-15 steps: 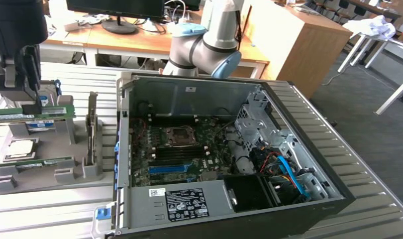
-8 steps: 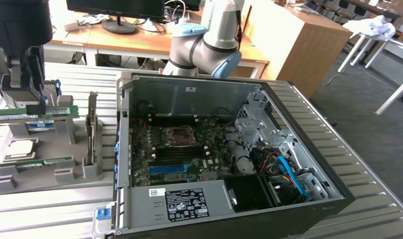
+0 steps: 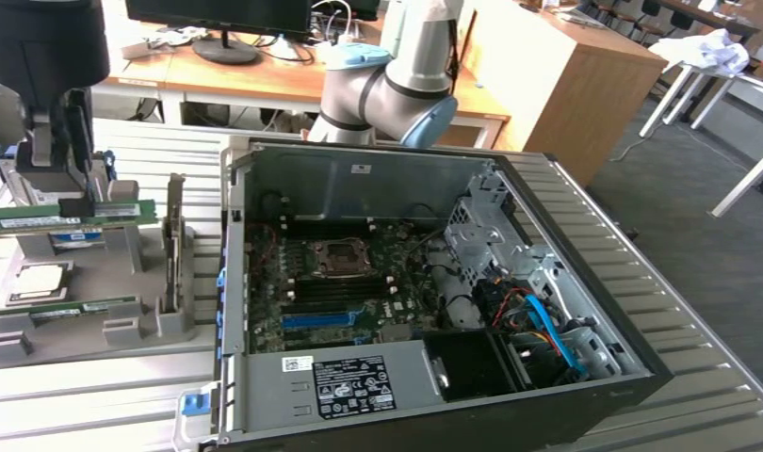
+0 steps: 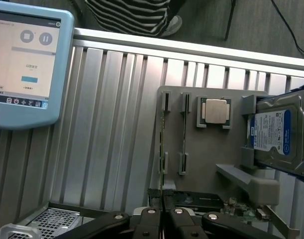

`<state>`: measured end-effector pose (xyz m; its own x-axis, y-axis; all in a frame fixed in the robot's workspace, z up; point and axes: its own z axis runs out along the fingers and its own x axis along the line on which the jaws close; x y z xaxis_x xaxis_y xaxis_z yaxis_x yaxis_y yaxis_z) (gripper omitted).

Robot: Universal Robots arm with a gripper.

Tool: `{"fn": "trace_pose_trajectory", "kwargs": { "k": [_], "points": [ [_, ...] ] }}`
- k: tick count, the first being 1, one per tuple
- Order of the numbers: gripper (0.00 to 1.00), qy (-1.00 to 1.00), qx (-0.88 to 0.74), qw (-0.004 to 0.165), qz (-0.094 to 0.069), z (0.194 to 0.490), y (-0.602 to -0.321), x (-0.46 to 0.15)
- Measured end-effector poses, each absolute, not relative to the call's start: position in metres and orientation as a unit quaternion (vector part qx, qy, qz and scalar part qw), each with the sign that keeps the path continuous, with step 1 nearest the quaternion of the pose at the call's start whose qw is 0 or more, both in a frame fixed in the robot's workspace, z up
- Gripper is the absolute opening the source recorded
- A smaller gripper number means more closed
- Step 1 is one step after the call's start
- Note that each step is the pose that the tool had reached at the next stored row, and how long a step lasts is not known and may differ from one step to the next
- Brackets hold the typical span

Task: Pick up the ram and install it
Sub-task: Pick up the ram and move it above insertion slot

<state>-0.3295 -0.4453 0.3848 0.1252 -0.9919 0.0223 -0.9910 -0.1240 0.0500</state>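
Tool (image 3: 75, 191), nearly closed, apparently grips the ram (image 3: 55, 217).

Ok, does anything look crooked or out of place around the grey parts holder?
Nothing stands out. The gripper is shut on the long green ram stick, which sits level. The square silver processor chip and blue-labelled silver hard drive sit squarely in the grey parts holder.
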Motion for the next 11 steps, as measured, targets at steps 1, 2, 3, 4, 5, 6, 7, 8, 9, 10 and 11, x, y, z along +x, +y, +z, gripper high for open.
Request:
{"fn": "trace_pose_trajectory", "kwargs": {
  "k": [1,2,3,4,5,6,7,8,9,10,11],
  "points": [
    [0.13,-0.661,0.75,0.026,-0.008,0.3848,-0.4453,-0.3284],
    [0.13,-0.661,0.75,0.026,-0.008,0.3848,-0.4453,-0.3272],
    [0.13,-0.661,0.75,0.026,-0.008,0.3848,-0.4453,-0.3259],
    [0.13,-0.661,0.75,0.026,-0.008,0.3847,-0.4453,-0.3246],
    [0.13,-0.661,0.75,0.026,-0.008,0.3848,-0.4453,-0.3235],
    [0.13,-0.661,0.75,0.027,-0.008,0.3848,-0.4453,-0.3223],
    [0.13,-0.661,0.75,0.027,-0.008,0.3848,-0.4453,-0.3214],
    [0.13,-0.661,0.75,0.027,-0.008,0.3848,-0.4453,-0.3204],
    [0.13,-0.661,0.75,0.027,-0.008,0.3848,-0.4453,-0.3196],
    [0.13,-0.661,0.75,0.027,-0.008,0.3848,-0.4453,-0.319],
    [0.13,-0.661,0.75,0.027,-0.008,0.3848,-0.4453,-0.3186]
  ]
}}
